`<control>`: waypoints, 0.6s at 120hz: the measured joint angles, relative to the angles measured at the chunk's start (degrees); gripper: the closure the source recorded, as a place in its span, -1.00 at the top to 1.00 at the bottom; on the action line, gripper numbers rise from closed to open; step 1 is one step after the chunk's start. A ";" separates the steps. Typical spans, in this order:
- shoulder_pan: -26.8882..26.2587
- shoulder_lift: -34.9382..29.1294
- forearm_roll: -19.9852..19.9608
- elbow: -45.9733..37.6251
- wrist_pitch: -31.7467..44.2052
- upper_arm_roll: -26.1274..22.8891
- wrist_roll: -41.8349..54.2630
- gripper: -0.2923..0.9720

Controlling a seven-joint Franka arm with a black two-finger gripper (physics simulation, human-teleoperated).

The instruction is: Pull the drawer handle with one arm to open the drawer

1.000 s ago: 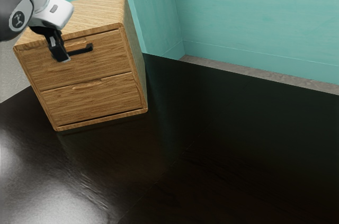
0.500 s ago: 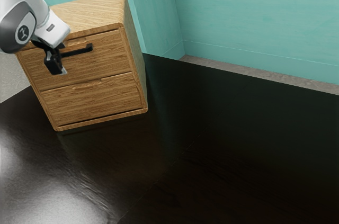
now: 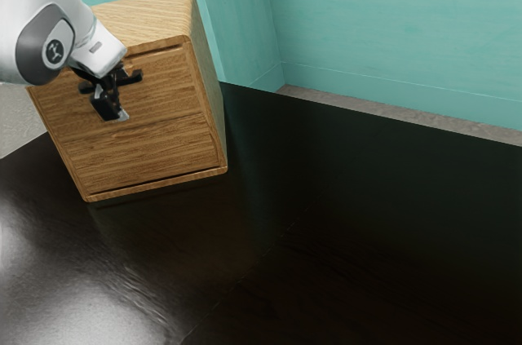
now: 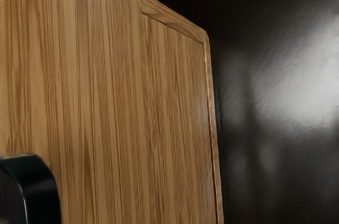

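Arm shifted toward exterior view's right; gripper [image 3: 112, 108] now on handle [image 3: 131, 77] | grip: cannot tell | drawer [image 3: 167, 76] tops wooden cabinet [image 3: 155, 157] | likely stiff bar, rigid, not fragile; take it mid-length, pull straight.

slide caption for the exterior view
Franka hand at the black handle of a wooden cabinet on a dark table.

A dark, glossy table [image 3: 342, 239] bears a wooden cabinet [image 3: 155, 149]; it stands upright at the exterior view's far left; pale glare marks the table's near left.
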 joint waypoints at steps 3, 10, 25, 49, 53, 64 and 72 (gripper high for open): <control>0.27 0.01 -0.06 -0.03 -0.03 -0.25 0.19 0.51; 0.42 0.03 -0.17 -0.09 -0.11 -0.40 0.61 0.56; 0.21 -0.48 -0.26 -0.89 -0.39 -0.25 1.37 0.56; -0.50 -4.72 -0.09 -6.61 -0.23 -0.65 2.32 0.54; -0.79 -5.76 -0.07 -7.52 -0.17 -0.57 2.45 0.48; -1.46 -7.99 -0.03 -9.45 0.11 -0.49 2.77 0.41; -1.71 -8.95 0.01 -10.27 0.31 -0.46 2.99 0.37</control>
